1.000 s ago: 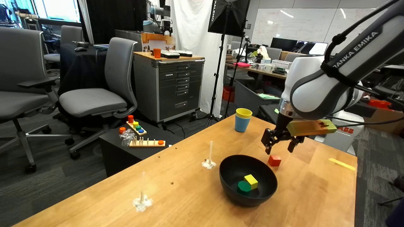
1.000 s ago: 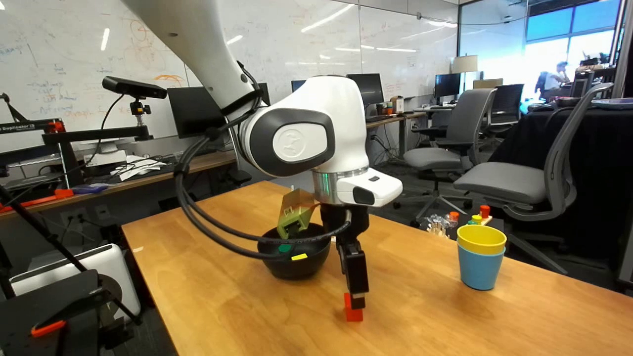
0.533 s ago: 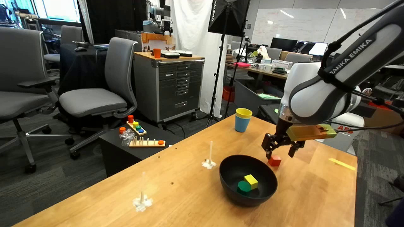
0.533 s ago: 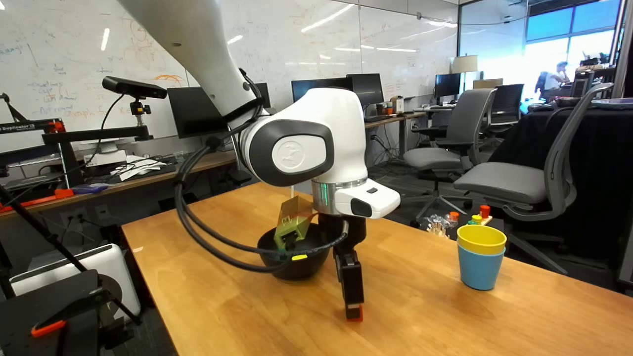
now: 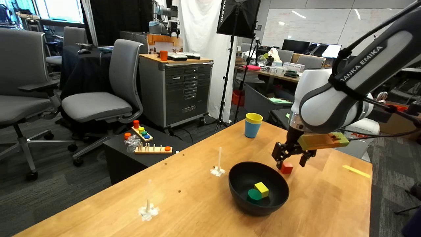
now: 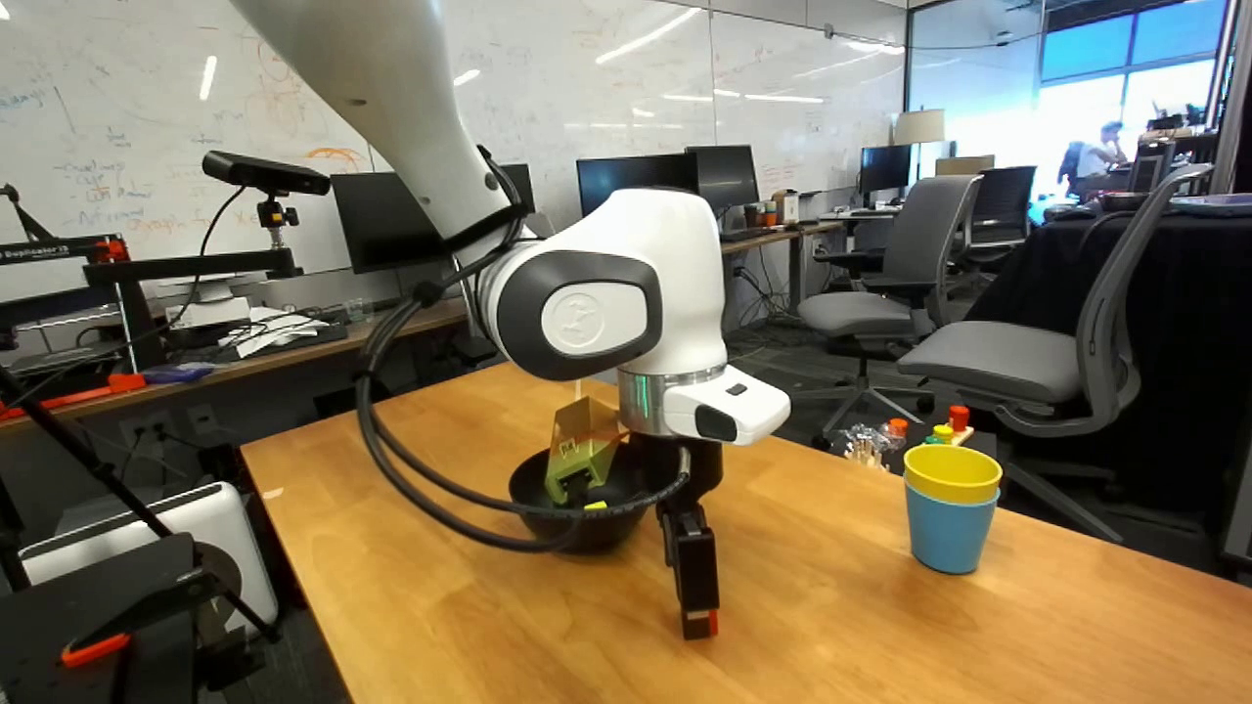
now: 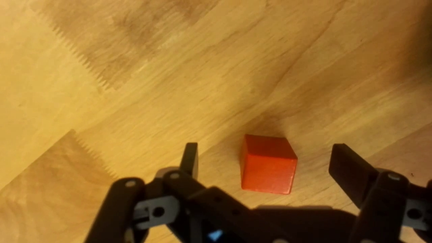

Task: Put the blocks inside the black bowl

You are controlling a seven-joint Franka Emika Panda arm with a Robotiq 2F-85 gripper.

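The black gripper has lowered, parted around the red cube; at its eight o'clock in an exterior view, the round black bowl holds a yellow cuboid and roundish green block.

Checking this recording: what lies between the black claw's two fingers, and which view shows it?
A small red cube-shaped block, seen in the wrist view. Light wooden tabletop shows between the block and each finger of the open black claw.
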